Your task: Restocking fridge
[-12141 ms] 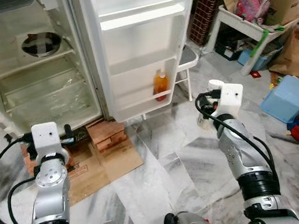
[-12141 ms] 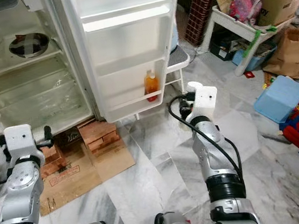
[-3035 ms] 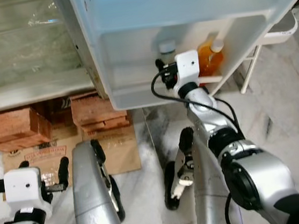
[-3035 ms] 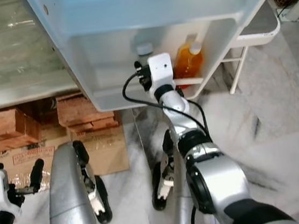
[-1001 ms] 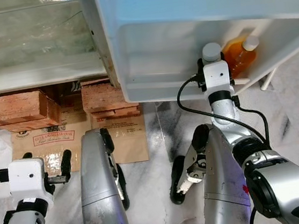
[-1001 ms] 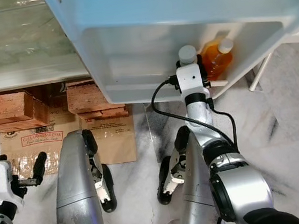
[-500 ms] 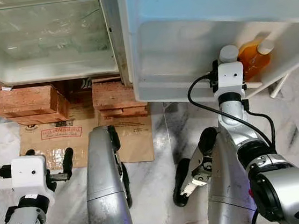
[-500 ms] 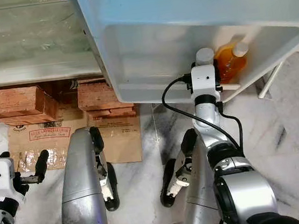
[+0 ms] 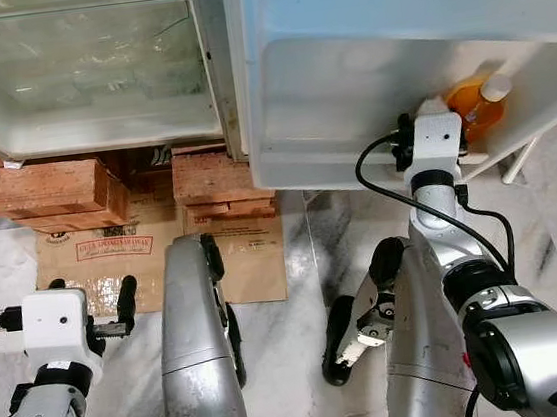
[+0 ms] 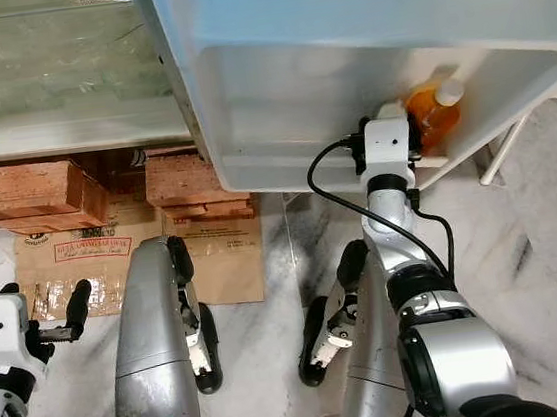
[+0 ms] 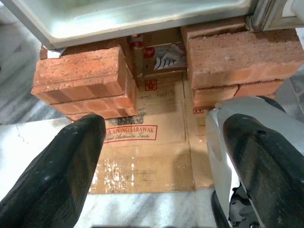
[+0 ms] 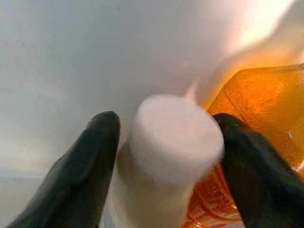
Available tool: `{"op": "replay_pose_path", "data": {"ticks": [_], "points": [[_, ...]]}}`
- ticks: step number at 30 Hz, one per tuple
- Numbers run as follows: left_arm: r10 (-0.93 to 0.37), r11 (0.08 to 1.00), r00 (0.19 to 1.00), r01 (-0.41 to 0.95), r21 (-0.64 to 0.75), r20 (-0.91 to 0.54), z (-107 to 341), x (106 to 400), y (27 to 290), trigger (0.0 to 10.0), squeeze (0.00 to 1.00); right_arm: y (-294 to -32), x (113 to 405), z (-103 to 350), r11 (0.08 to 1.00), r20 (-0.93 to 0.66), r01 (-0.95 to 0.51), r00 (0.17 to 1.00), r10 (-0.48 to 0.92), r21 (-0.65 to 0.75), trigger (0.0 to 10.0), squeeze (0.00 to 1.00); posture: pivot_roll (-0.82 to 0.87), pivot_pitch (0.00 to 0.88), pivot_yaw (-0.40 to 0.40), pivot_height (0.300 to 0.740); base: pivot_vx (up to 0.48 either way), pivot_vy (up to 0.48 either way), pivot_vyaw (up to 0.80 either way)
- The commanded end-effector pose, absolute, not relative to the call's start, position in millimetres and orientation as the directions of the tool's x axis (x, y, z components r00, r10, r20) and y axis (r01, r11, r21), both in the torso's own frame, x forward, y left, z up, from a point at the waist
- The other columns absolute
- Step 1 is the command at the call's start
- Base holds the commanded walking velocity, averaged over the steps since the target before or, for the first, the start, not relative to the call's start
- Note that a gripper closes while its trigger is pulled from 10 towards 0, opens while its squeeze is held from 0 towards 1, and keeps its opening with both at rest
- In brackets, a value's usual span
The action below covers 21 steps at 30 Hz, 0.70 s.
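white-capped bottle (image 12: 173,142) seemingly upright in the fridge door shelf (image 9: 334,167), touching the orange bottle (image 12: 259,123).

You're in a home, at an open fridge (image 9: 244,82) standing on a marble-tiled floor (image 9: 552,228). Its white door shelf (image 10: 293,161) holds an orange bottle (image 10: 429,116), and a clear glass shelf (image 9: 73,81) spans the main compartment. The appliance is propped up on stacks of red bricks (image 11: 85,78), with flattened printed cardboard (image 11: 142,156) spread beneath them. That makeshift footing and the veined grey-and-white tiles tell you this is a lived-in household rather than a shop or lab.
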State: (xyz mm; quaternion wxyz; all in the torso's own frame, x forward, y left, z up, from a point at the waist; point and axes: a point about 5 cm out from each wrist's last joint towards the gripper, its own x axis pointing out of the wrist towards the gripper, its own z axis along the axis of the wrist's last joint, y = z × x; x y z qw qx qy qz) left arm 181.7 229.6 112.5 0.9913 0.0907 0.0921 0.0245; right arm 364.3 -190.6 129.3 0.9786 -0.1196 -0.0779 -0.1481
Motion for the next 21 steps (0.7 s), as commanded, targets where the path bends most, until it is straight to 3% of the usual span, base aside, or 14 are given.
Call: {"op": "replay_pose_path", "data": {"ticks": [1,10,11,12,13,14,21], "points": [[0.075,0.981,0.971,-0.031,0.192,-0.227,104.5,175.9,232.0,10.0,0.00,-226.2,342.7,89.5,0.876,0.011,0.427,0.900,-0.436,-0.224,10.0,1.00,0.33,0.420,-0.011,0.491,0.000,0.000,0.00],[0.077,0.980,0.971,-0.032,0.195,-0.226,103.9,178.3,232.5,10.0,0.00,-222.7,346.6,96.0,0.883,0.040,0.411,0.910,-0.413,-0.227,10.0,0.97,0.33,0.413,-0.011,0.491,0.000,0.000,0.00],[0.077,0.980,0.971,-0.032,0.196,-0.225,103.6,179.1,232.5,10.0,0.00,-221.1,348.3,99.2,0.887,0.057,0.399,0.916,-0.397,-0.232,10.0,0.69,0.32,0.410,-0.012,0.491,0.000,0.000,0.00],[0.077,0.980,0.971,-0.033,0.196,-0.225,103.1,179.8,232.3,10.0,0.00,-220.3,349.1,100.7,0.889,0.064,0.392,0.919,-0.389,-0.235,10.0,0.69,0.32,0.405,-0.014,0.491,0.000,0.000,0.00],[0.078,0.980,0.972,-0.034,0.195,-0.223,102.8,180.7,232.3,10.0,0.00,-218.2,350.6,103.9,0.894,0.080,0.378,0.926,-0.370,-0.241,10.0,0.44,0.32,0.401,-0.016,0.491,0.000,0.000,0.00],[0.080,0.980,0.973,-0.037,0.193,-0.216,103.3,183.0,232.2,10.0,0.00,-213.2,353.8,111.5,0.907,0.120,0.337,0.941,-0.316,-0.253,10.0,0.00,0.30,0.389,-0.022,0.491,0.000,0.000,0.00],[0.075,0.984,0.979,-0.041,0.176,-0.189,101.5,197.9,228.2,10.0,0.00,-203.9,356.3,126.3,0.924,0.198,0.251,0.960,-0.199,-0.288,10.0,0.00,0.26,0.345,-0.047,0.491,0.000,0.000,0.00]]}}
